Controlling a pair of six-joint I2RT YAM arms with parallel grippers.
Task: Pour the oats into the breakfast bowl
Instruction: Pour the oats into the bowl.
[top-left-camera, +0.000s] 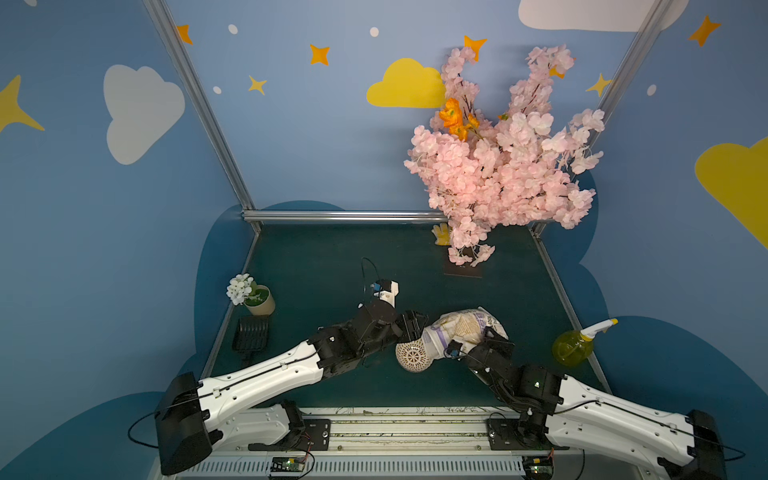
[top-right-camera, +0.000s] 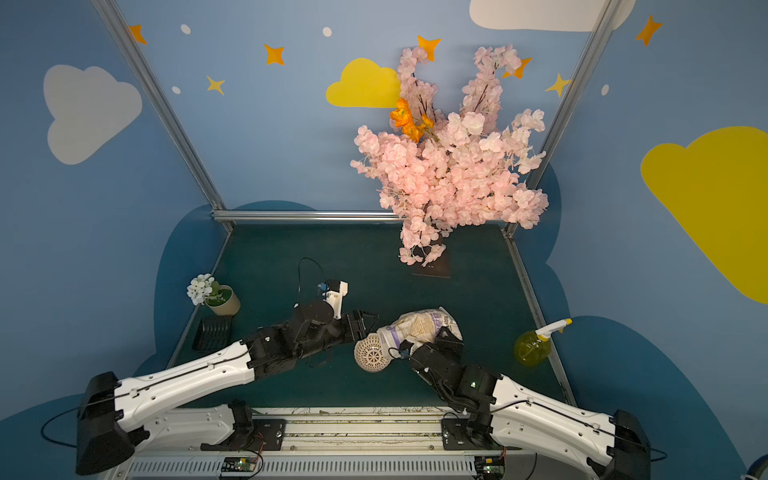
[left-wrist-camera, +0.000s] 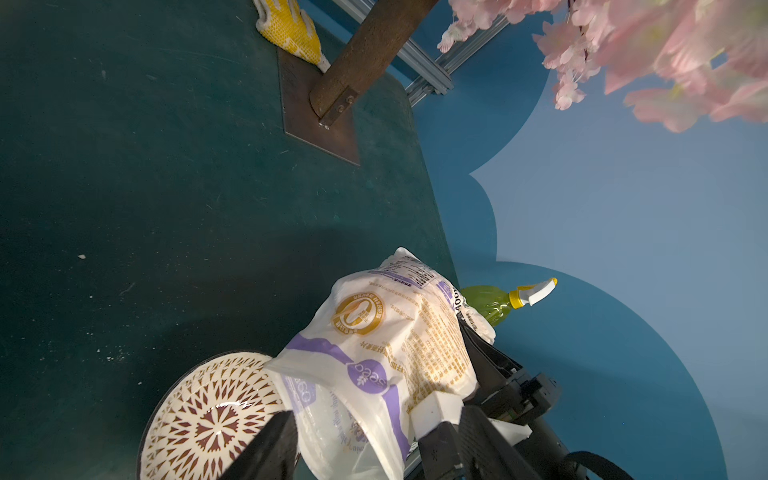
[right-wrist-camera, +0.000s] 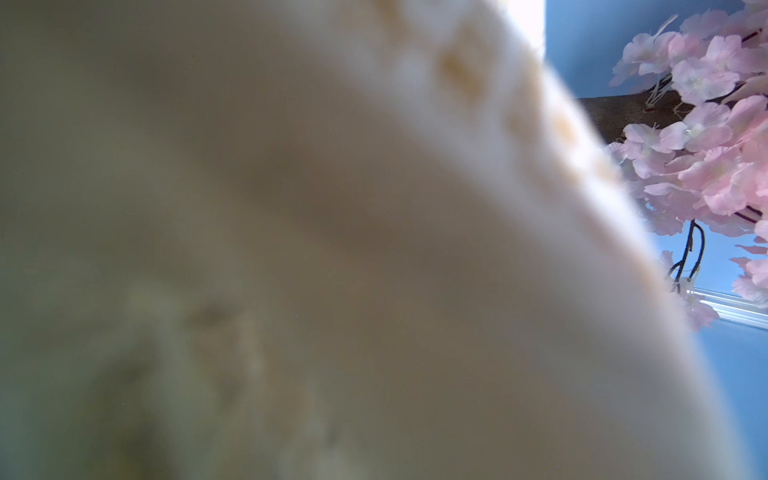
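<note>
The bag of oats, a crinkly clear film pouch printed in white, purple and a round gold seal, is being held off the table by the right gripper, whose black fingers are being kept clamped on its bulging middle. The pouch is being carried at a slant, with pale flakes showing through the clear panels. Its slack, flattened end is drooping over the rim of the breakfast bowl. In the right wrist view the bag is being seen only as a beige blur.

The bowl, round, cream-white and glossy, is being seen standing on the mat beneath that drooping end. Its walls are printed with reddish-brown petal shapes radiating from the centre.

The left gripper is being held at the bag's lower end. Its dark matte fingers are spread apart with the loose film lying between them; whether the film is being pinched cannot be told.

A few pale crumbs are being seen scattered on the dark green, felt-like table mat. Near the mat's right edge a translucent yellow-green spray bottle is standing. Farther back, a rusty brown post bolted to a flat plate is carrying pink fabric blossoms, and a knitted yellow glove is lying against the plate. At the left edge a smooth beige pot of white flowers is standing beside a black ribbed scoop.
</note>
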